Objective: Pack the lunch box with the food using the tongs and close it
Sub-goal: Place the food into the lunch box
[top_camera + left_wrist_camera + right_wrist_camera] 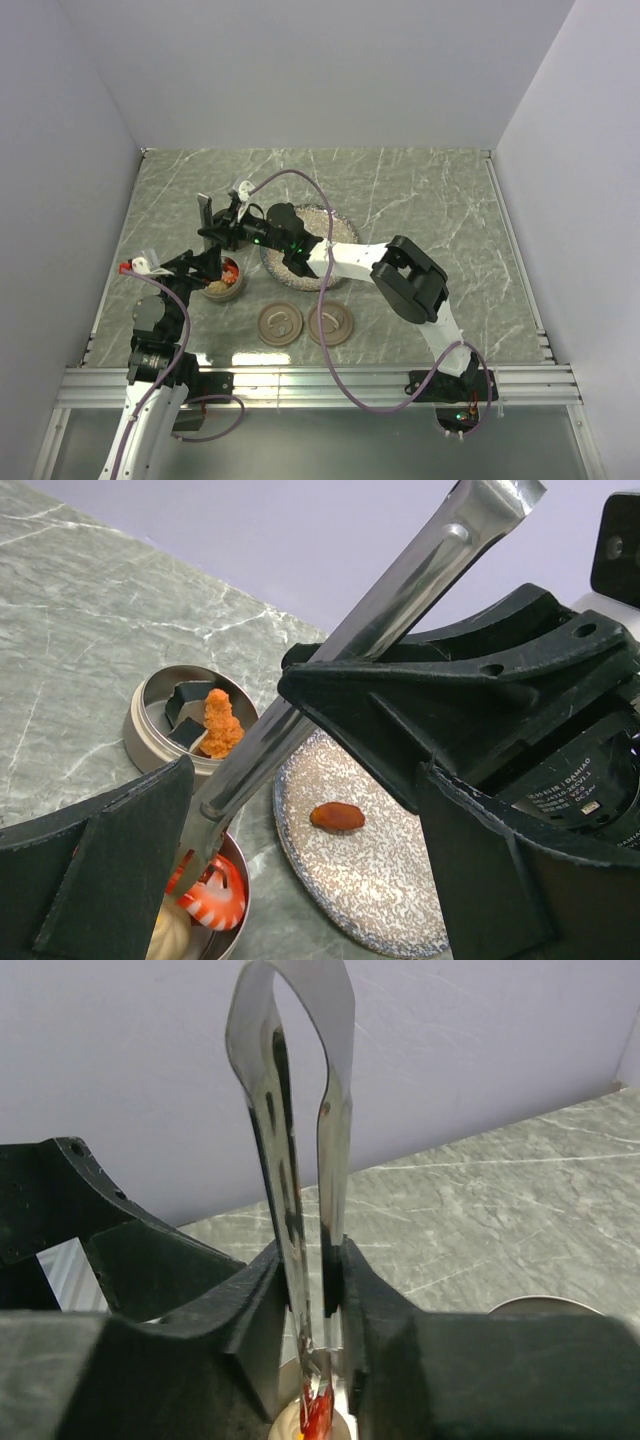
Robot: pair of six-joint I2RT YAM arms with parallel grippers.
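Nearest the right wrist lens, the right gripper (312, 1295) has its black fingers (260, 1310) pressed on both arms of the tongs (338, 1110). The arms are squeezed nearly together, with the joined loop standing upright above and the tips pointing down at something red. The left wrist view shows best what lies below. The tong tips reach into the near tin (238, 880), against a red-and-white piece (212, 900) beside a beige ball (170, 935); whether the tips actually pinch it cannot be told. That view also shows a far tin (140, 730) holding an orange piece (222, 723) among dark dividers, and a red-brown piece (337, 816) lying alone on the speckled plate (400, 900). From above, the right arm covers the far tin and part of the plate. Two round lids (280, 323) lie side by side on the marble table (430, 200), near the arm bases. A purple cable (325, 300) loops across. The left gripper (205, 263) sits just beside the near tin with its jaws spread wide, gripping nothing.
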